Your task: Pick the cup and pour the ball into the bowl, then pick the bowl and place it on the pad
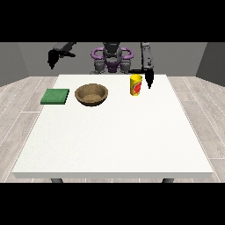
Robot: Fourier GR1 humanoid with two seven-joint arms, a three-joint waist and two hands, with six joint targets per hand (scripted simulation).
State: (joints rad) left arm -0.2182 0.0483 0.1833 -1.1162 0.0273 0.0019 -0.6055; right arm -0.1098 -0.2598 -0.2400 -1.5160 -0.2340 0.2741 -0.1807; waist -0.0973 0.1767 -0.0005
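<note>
Front view: hand at view's right [148,77] hovering just beside yellow cup [136,84], finger state indeterminate. Wooden bowl [91,94] sitting between cup and green pad [55,96]. Risk: sideways contact tipping cup, ball spilling outside bowl.

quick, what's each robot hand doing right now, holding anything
Robot hand at the view's right: right beside the yellow cup, fingers pointing down; grip cannot be told.
Robot hand at the view's left: raised off the table, holds nothing; fingers cannot be told.

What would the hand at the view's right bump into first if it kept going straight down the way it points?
Probably the white table. The hand at the view's right points downward just beside the yellow cup, though depth is hard to judge.
</note>
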